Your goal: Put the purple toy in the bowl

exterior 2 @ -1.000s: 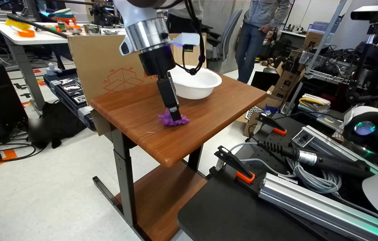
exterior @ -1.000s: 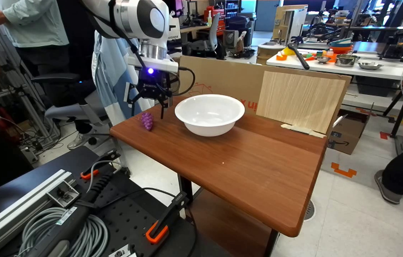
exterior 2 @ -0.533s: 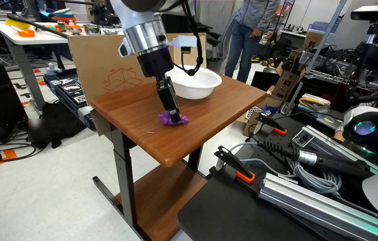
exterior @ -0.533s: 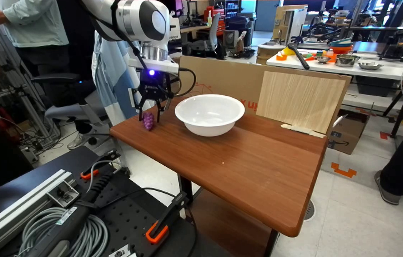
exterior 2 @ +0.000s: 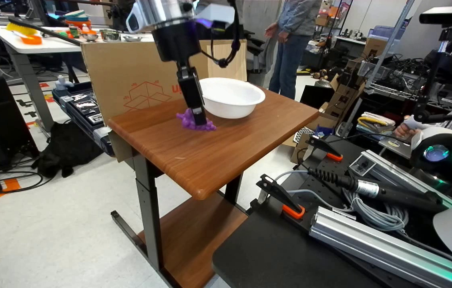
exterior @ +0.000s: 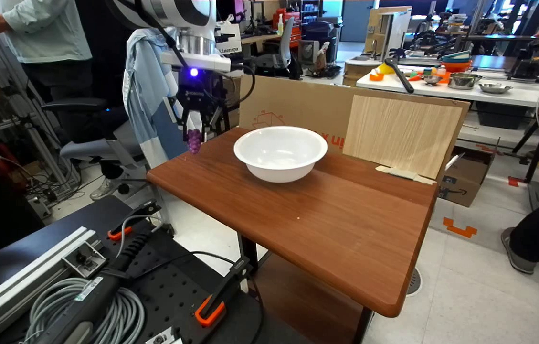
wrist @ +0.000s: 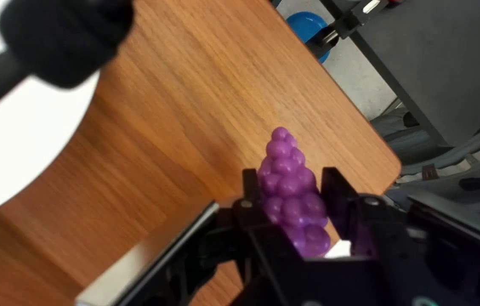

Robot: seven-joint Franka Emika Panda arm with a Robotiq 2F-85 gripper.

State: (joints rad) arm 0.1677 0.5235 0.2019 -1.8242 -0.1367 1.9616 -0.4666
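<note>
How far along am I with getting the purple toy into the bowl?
Done: the grasp. The wrist view shows the gripper closed on the purple toy.
In hand: the carry. In an exterior view the toy looks lifted off the table.
Left: bringing it over the bowl and letting go; the toy is off to one side of the rim, not above it.

In an exterior view you've got the bowl (exterior: 280, 155) on the bench (exterior: 326, 224), cardboard (exterior: 298, 104) standing behind the bowl, toy (exterior: 194, 142) to the bowl's left in your pincer (exterior: 195, 137). Wrist view: bowl left, toy right, over the bench.
</note>
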